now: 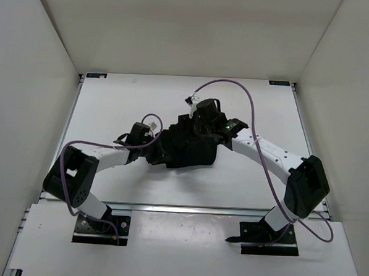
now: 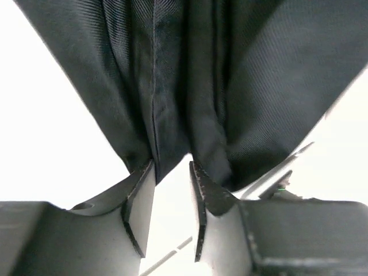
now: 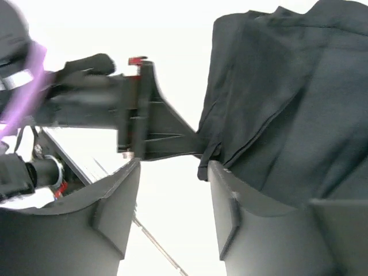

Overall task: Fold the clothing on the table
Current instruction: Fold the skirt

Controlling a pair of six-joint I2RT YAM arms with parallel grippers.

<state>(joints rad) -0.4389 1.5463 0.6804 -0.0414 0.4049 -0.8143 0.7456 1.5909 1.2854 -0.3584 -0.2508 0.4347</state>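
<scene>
One heap of black clothing (image 1: 189,152), bunched and creased near the middle of the white surface (image 1: 112,103), well apart from every edge rail (image 1: 301,119). At its left end, the left hand (image 2: 171,172): jaws part-way apart, nothing clamped between them, bright surface showing through the gap. Just past those fingers (image 2: 141,198), a pleated fold of the fabric with a stitched seam (image 2: 153,86) down it, its lowest tip dipping toward the gap and brushing both fingertips. At the far right part of the heap, the right hand (image 3: 172,168): jaws part-way apart, bare gap, no grip on anything. Against one of its fingers (image 3: 241,213), the hem of the cloth, resting on the tip rather than pinched. Beyond that gap, blurred, the other arm's wrist (image 3: 138,115) and a purple cable (image 3: 29,69). From above, both arms bent inward toward the heap, elbows out near the side rails.
</scene>
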